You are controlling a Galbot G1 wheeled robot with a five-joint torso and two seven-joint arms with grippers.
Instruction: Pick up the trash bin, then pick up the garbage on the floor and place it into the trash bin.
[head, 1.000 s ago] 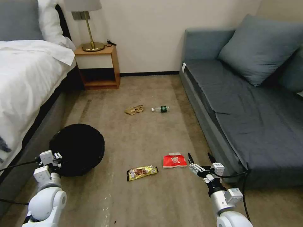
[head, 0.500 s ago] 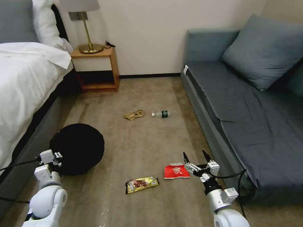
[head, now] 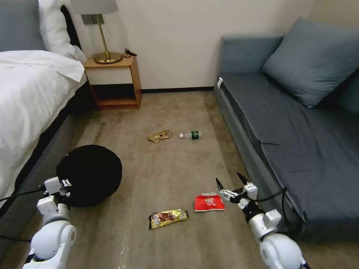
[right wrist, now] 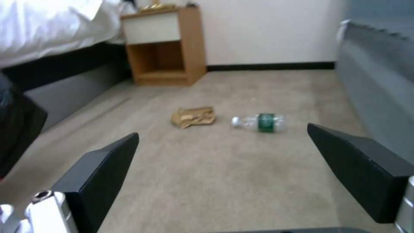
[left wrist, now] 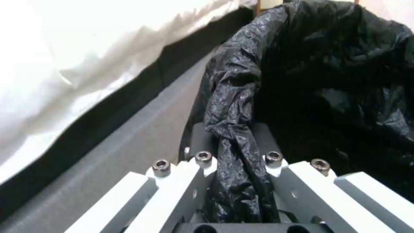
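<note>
Left gripper point(left wrist: 235, 152) jaws pinching trash bin point(head: 89, 175) rim; right gripper point(head: 231, 183) jaws spread; bottle point(head: 190, 135) lying crosswise.

The trash bin point(head: 89, 175) is held off the floor point(head: 175, 164) at the left, beside the bed point(head: 30, 112). The sofa point(head: 295, 142) runs along the right. The nightstand point(head: 114, 82) stands against the far wall, by the bed's head. Between bed and sofa lie 4 pieces: paper wrapper point(head: 158, 136) just left of the bottle point(head: 190, 135) farther off, candy wrapper point(head: 168, 218) left of the snack bag point(head: 209, 202) nearer.
</note>
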